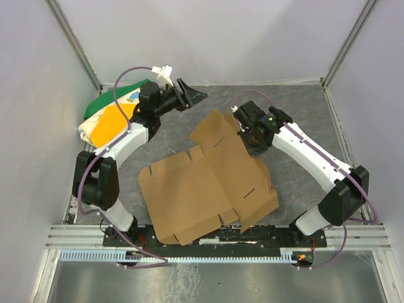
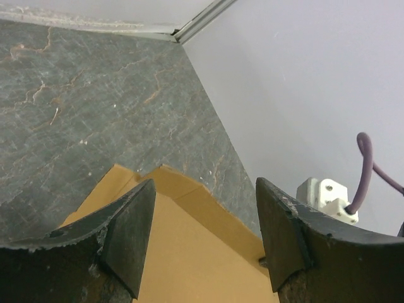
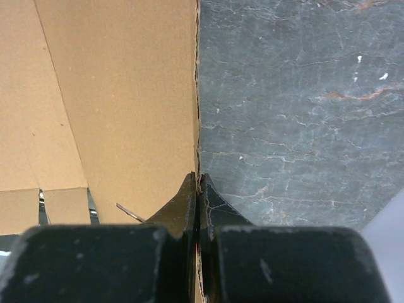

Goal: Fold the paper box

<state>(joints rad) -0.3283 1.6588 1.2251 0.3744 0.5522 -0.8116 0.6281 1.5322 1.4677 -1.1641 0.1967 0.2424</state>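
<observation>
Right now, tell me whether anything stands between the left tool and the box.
Nothing visible does. The left tool is open, and its wrist view shows a corner of the box straight between its fingers. The right tool is shut on the box's edge.

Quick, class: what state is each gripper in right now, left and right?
Left gripper: open, holding nothing.
Right gripper: closed on the edge of the paper box.

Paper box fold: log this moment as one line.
right gripper: shut on flat brown cardboard paper box edge | left gripper: open, holding nothing | fold: not yet done
</observation>
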